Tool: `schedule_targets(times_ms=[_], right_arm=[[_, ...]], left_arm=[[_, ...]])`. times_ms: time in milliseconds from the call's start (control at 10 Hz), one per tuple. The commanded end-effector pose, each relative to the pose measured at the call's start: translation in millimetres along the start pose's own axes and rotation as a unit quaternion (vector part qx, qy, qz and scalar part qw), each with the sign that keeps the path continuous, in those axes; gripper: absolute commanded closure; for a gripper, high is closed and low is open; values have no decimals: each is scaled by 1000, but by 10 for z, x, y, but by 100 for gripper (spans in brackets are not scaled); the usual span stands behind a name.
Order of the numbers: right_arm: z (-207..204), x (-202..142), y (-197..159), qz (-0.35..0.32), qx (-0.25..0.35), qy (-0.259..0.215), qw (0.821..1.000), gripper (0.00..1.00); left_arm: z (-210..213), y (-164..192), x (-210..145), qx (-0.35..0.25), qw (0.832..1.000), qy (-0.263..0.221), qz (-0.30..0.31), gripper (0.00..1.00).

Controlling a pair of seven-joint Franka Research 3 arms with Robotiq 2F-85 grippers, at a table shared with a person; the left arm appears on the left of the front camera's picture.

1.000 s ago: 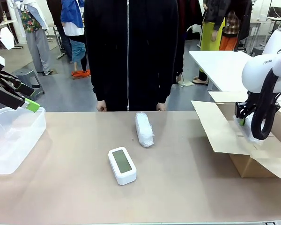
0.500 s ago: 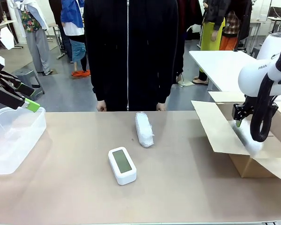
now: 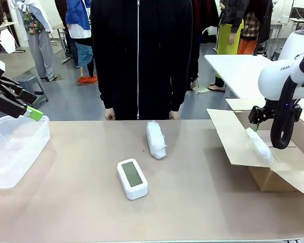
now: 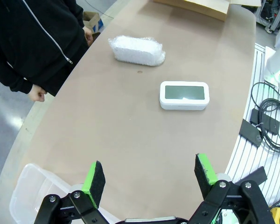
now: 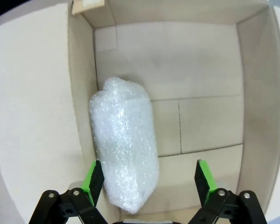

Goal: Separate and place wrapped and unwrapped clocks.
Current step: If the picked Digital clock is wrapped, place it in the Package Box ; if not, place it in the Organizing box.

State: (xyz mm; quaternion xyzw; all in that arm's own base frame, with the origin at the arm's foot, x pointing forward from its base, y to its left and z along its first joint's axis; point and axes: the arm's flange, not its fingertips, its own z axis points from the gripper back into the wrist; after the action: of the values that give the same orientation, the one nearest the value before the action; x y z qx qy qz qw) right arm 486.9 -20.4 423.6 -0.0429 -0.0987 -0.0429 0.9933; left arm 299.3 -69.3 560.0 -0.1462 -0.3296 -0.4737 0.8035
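A bubble-wrapped clock (image 5: pixel 125 144) lies inside the cardboard box (image 5: pixel 200 60), against its left wall; the front view shows that bundle (image 3: pixel 259 144) at the box's near flap. My right gripper (image 5: pixel 146 176) hangs open just above it, touching nothing; from the front this gripper (image 3: pixel 255 123) sits over the box (image 3: pixel 273 177). A second wrapped clock (image 3: pixel 156 139) lies mid-table near the person. The unwrapped white clock (image 3: pixel 132 178) with a grey-green screen lies closer to me. My left gripper (image 4: pixel 148 176) is open and empty, high over the table's left end, with both clocks (image 4: pixel 184 95) (image 4: pixel 136 51) far ahead.
A clear plastic bin (image 3: pixel 12 149) stands at the table's left end, beneath my left gripper (image 3: pixel 28 109). The person in black (image 3: pixel 141 55) stands at the far edge, hands (image 3: pixel 110 115) by the table rim. The box's open flaps (image 3: pixel 233 136) spread over the table's right part.
My right gripper has opened and let go of the wrapped clock, which now rests in the box, and it has risen a little. The left arm has not moved.
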Motion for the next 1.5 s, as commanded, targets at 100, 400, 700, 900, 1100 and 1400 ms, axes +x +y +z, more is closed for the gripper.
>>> schedule_targets(times_ms=[100, 400, 700, 900, 1100, 1400], right_arm=[[599, -191, -31, 2, 0, -71, 997, 0], [1513, -559, -81, -8, 33, -110, 993, 0], [2034, -784, 24, 4, 81, -100, 992, 0], [2214, -830, 119, 12, 94, -94, 991, 0], [2387, -873, 210, 35, 71, -84, 993, 0], [2370, -904, 247, 30, 69, -89, 993, 0]], left_arm=[[-8, 12, -3, -5, 1000, -6, 0, 0], [-8, 12, -3, -5, 1000, -6, 0, 0], [-8, 12, -3, -5, 1000, -6, 0, 0], [-8, 12, -3, -5, 1000, -6, 0, 0], [-8, 12, -3, -5, 1000, -6, 0, 0], [-8, 12, -3, -5, 1000, -6, 0, 0]])
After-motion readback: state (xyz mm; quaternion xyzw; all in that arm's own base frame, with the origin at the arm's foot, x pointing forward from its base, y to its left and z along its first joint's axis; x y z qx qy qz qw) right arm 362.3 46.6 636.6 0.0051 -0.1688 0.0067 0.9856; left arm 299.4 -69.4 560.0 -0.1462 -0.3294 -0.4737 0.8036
